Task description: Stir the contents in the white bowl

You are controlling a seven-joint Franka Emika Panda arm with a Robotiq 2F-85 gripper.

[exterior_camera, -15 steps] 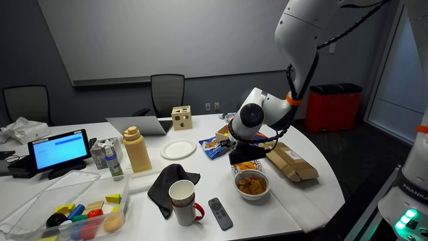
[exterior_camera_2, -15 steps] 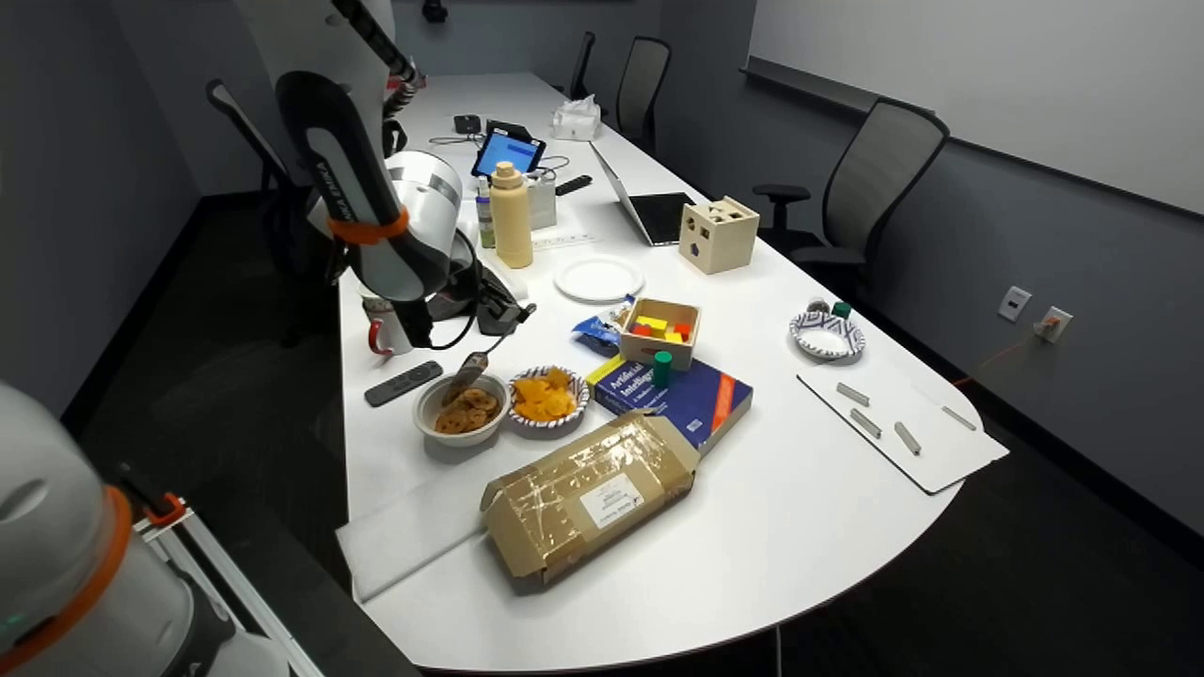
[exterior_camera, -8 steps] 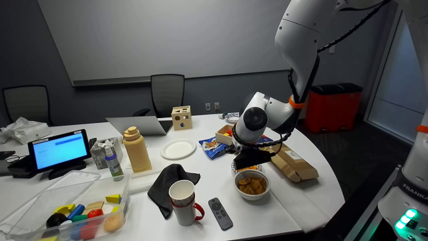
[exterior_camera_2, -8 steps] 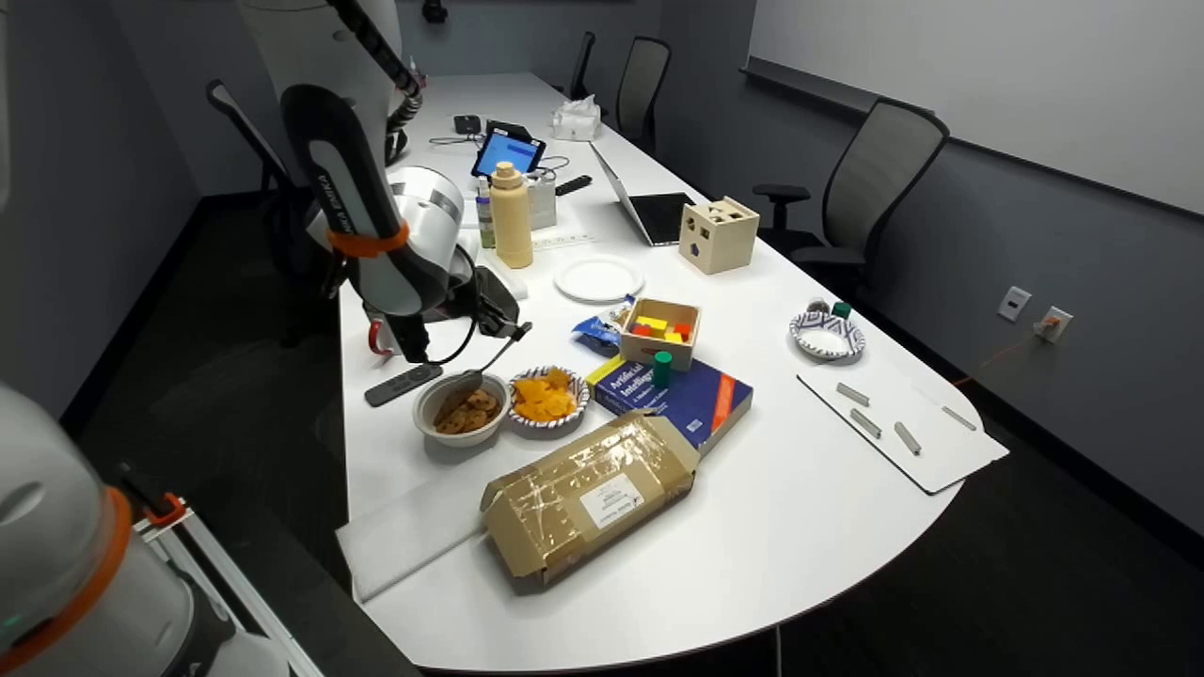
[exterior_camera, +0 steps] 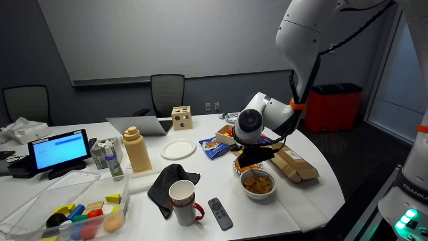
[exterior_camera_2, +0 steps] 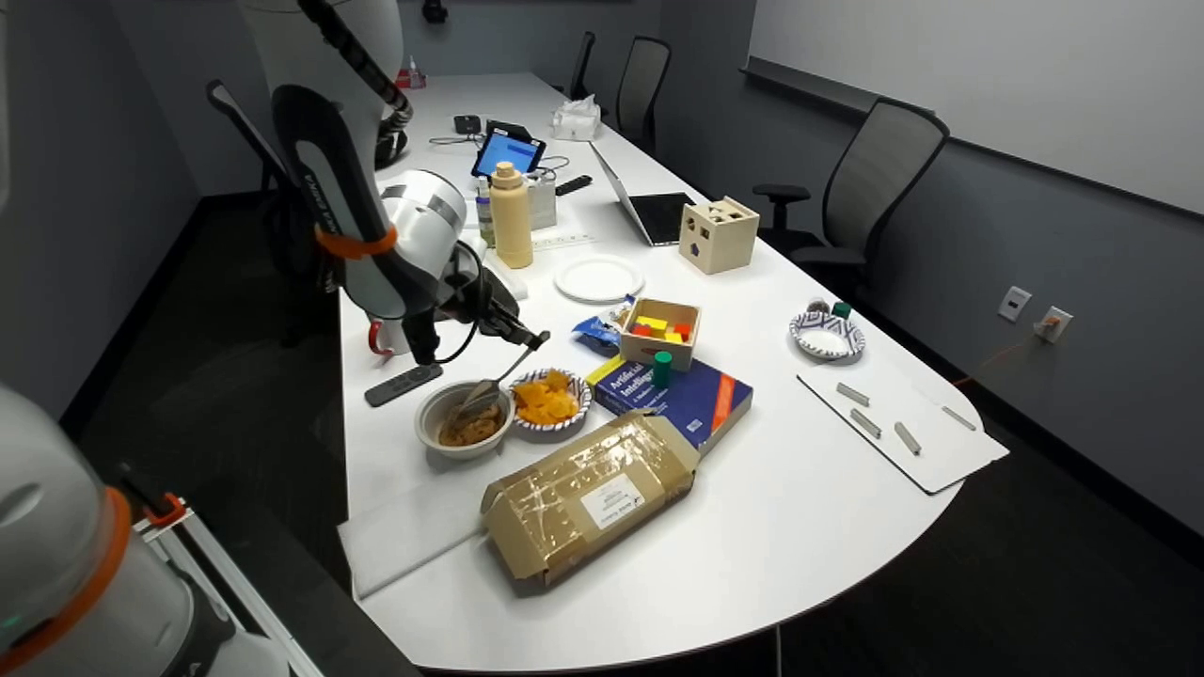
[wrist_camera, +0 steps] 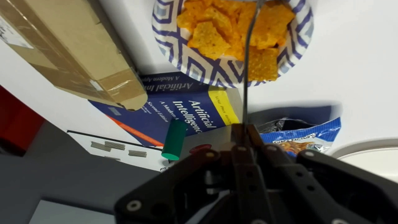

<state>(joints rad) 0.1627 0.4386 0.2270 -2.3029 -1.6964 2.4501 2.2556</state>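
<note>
A chair (exterior_camera: 167,95) stands between the white table (exterior_camera: 217,179) and grey wall (exterior_camera: 217,90).

Walls (exterior_camera_2: 1119,273) around me are dim, glare streaks the taped box (exterior_camera_2: 593,494), shadows lie soft; the wrist view blurs the gripper (wrist_camera: 245,137).

One white bowl (exterior_camera: 257,196), two patterned bowls (exterior_camera_2: 555,426) (exterior_camera_2: 827,340)

The spoon (wrist_camera: 246,74) was of shiny metal, the white bowl (exterior_camera: 251,195) looked smooth, its contents (exterior_camera: 259,185) rough; the cloth (exterior_camera: 171,184) seemed matt, and the cardboard box (exterior_camera_2: 564,536) carried glossy tape (exterior_camera_2: 649,440).
</note>
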